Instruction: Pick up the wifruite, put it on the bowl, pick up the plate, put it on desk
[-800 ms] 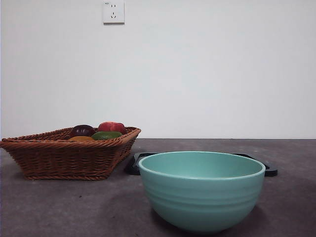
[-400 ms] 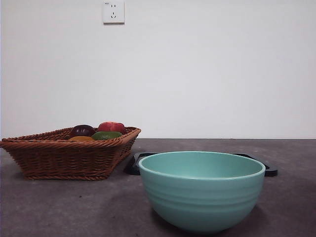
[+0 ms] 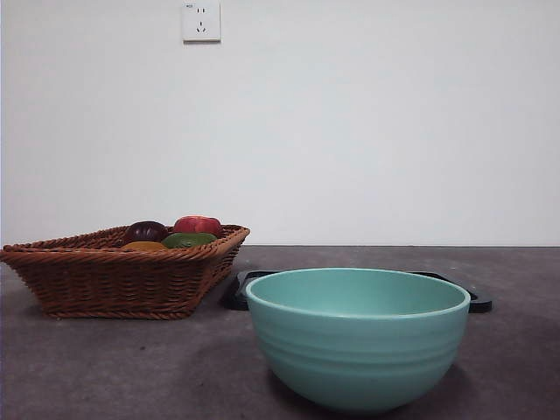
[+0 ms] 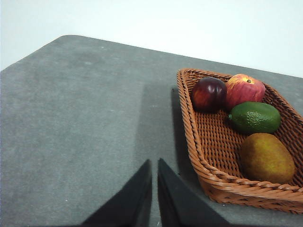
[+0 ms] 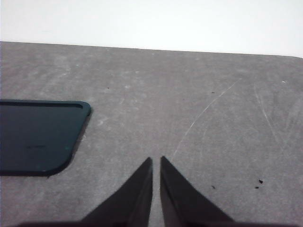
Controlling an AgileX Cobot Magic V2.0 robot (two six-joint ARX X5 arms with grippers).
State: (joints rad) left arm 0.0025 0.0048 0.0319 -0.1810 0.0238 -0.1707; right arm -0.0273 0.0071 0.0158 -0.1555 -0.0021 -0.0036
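Observation:
The wifruite (image 4: 267,158), an orange-brown oval fruit, lies in the brown wicker basket (image 4: 222,182); in the front view only its top (image 3: 144,247) peeks over the basket rim. The mint-green bowl (image 3: 357,339) stands near and large on the desk (image 3: 105,367). Behind the bowl lies the plate (image 3: 477,303), a flat black tray, whose corner (image 5: 38,137) also appears in the right wrist view. My left gripper (image 4: 154,163) is shut and holds nothing, hovering over bare desk beside the basket. My right gripper (image 5: 156,160) is shut and holds nothing, over bare desk beside the plate. Neither arm appears in the front view.
The basket (image 3: 122,271) at the left also holds a red apple (image 4: 244,91), a dark purple-red fruit (image 4: 209,93) and a green fruit (image 4: 254,117). A white wall with a socket (image 3: 200,21) stands behind the desk.

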